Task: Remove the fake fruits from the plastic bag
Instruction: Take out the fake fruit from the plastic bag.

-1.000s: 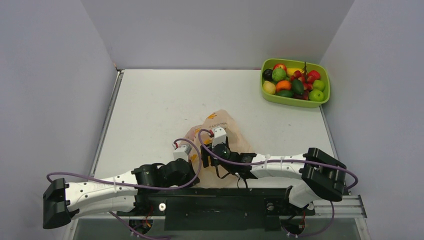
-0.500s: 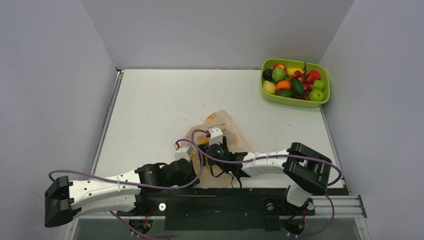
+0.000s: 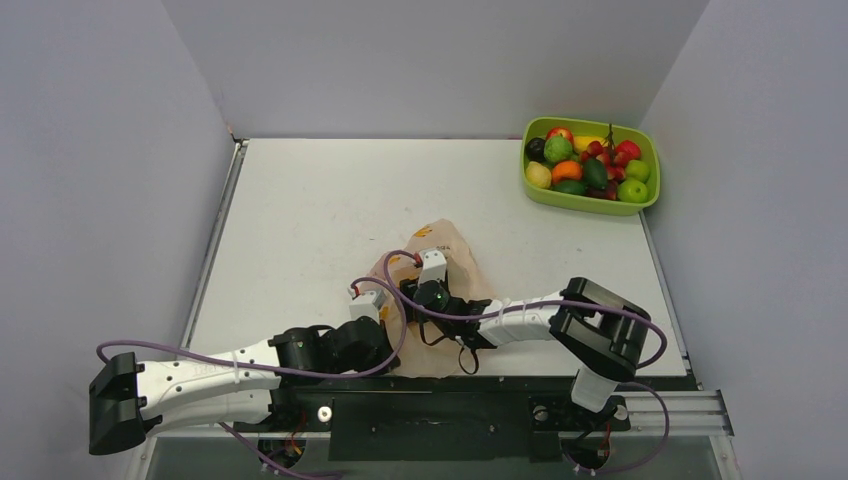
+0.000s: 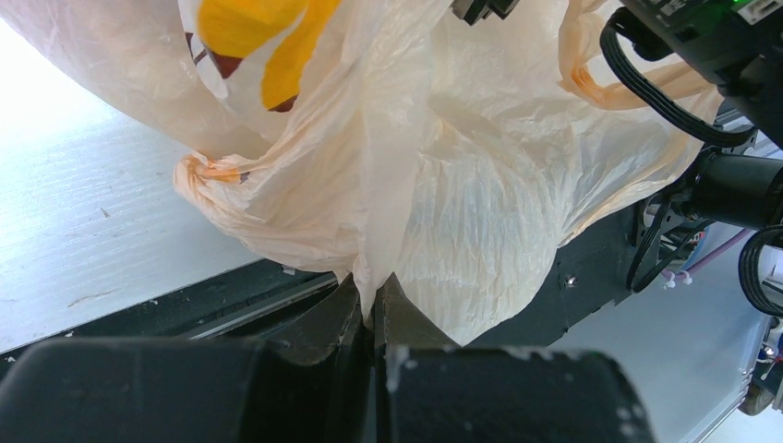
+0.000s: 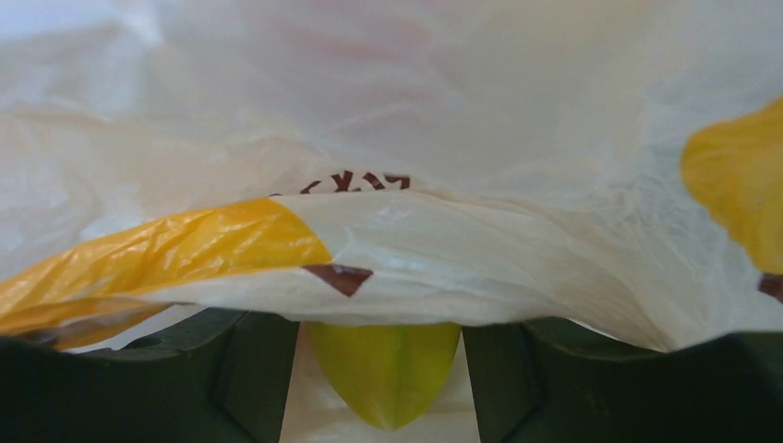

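The peach plastic bag (image 3: 447,243) lies crumpled near the table's front middle. My left gripper (image 3: 364,306) is at its left edge. In the left wrist view this gripper (image 4: 373,300) is shut on a pinched fold of the bag (image 4: 443,185). My right gripper (image 3: 428,279) reaches into the bag from the right. In the right wrist view this gripper (image 5: 380,392) is open, with a yellow-green fake fruit (image 5: 388,355) between its fingers (image 5: 235,378) and narrow gaps on both sides. A bag layer (image 5: 415,249) with orange print drapes over the fruit's top.
A lime-green tray (image 3: 585,203) at the back right holds several fake fruits (image 3: 590,160), including a red grape bunch. Grey walls enclose the table on three sides. The black rail (image 3: 440,400) with both arm bases runs along the front edge.
My right arm has swung left and its gripper has pushed a little deeper into the bag. My left gripper has stayed shut on the bag, nearly still.
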Action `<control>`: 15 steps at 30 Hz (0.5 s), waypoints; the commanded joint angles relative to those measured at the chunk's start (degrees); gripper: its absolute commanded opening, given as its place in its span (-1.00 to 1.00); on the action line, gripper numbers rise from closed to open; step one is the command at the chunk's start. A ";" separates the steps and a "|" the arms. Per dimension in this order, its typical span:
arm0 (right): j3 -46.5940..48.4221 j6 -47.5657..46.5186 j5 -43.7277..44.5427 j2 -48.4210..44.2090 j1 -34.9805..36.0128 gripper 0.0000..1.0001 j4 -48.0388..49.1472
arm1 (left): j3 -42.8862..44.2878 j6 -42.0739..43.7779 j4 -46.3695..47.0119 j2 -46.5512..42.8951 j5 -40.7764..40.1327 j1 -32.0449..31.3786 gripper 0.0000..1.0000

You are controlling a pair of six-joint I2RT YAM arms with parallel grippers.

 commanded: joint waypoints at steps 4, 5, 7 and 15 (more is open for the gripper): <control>1.48 -0.52 -1.63 0.73 -0.23 -0.15 2.42 | 2.91 0.14 0.95 -0.80 0.27 -0.09 -1.00; 1.40 -0.57 -1.66 0.42 -0.22 -0.19 2.15 | 2.78 0.09 1.01 -0.77 0.26 -0.11 -1.00; 0.96 -0.68 -1.64 -0.97 -0.17 -0.35 1.19 | 2.74 0.01 0.96 -0.74 0.32 -0.12 -1.00; -3.53 -0.17 -2.45 -10.41 0.80 -0.95 -2.45 | 2.62 -0.09 1.22 -1.47 -0.49 -0.21 -1.00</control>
